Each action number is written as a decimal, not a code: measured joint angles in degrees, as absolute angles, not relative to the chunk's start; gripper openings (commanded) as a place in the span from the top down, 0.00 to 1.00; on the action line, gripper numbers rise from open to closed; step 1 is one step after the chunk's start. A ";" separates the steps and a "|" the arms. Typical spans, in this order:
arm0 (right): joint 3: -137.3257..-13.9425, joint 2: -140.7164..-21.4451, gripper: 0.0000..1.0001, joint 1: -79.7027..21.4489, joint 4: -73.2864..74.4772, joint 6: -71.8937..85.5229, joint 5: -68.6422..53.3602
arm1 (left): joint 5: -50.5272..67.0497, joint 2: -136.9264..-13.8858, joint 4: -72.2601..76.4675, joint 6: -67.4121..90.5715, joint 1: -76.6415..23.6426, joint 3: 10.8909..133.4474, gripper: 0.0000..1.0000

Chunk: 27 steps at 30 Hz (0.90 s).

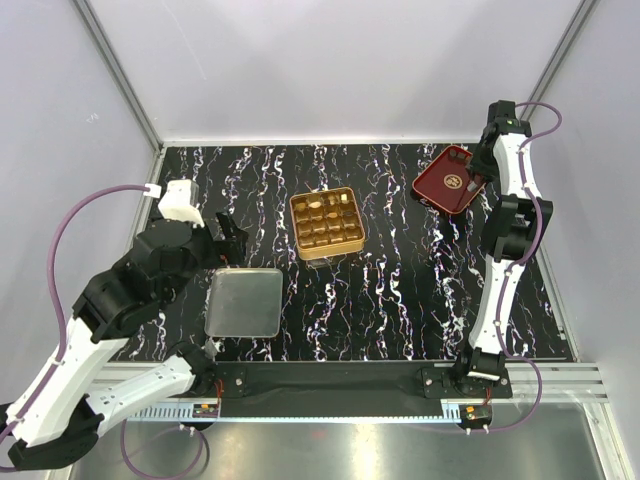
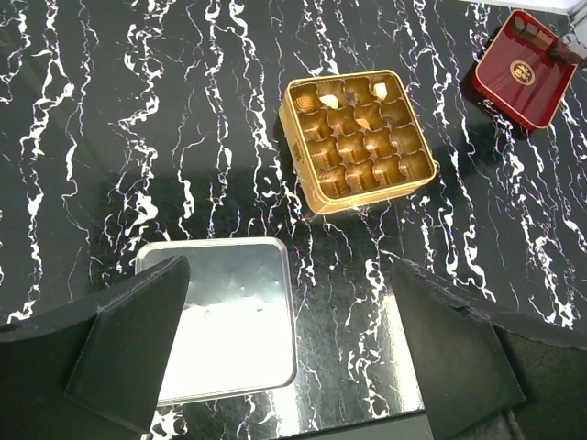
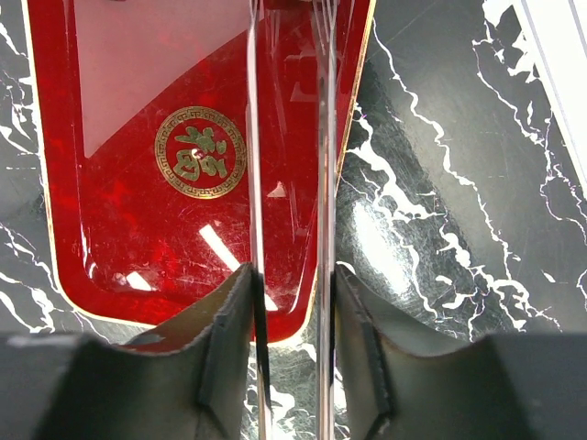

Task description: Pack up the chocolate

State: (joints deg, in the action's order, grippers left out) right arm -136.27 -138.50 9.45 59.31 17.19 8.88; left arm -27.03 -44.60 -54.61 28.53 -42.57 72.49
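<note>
Chocolate, look: we see tiny bite-sized pieces of chocolate (image 2: 308,95), pale tan and golden in the tin, dark brown on the tray.
Chocolate, place: a few sit in the far row of the gold tin (image 2: 415,174); a couple lie at the far edge of the red tray (image 2: 514,87).
Left gripper (image 2: 289,275): spread wide, holding nothing, above the silver lid (image 2: 238,312).
Right gripper (image 3: 292,284): over the red tray, jaws narrow; we cannot tell whether it grips anything.
</note>
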 measured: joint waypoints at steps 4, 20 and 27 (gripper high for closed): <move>-135.70 -138.47 0.62 9.45 58.96 16.99 8.45 | -27.42 -44.34 -54.61 28.53 -42.57 72.49 0.01; -124.25 -128.84 0.66 9.43 58.87 16.93 2.98 | -32.21 -42.76 -53.95 26.59 -42.57 72.47 0.01; -122.48 -124.31 0.66 9.41 59.83 16.93 -1.04 | -32.32 -42.28 -51.92 26.00 -42.57 70.74 0.01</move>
State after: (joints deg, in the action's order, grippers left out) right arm -122.48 -124.31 9.41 59.83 16.93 -1.04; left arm -32.32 -42.28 -51.92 26.00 -42.57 70.74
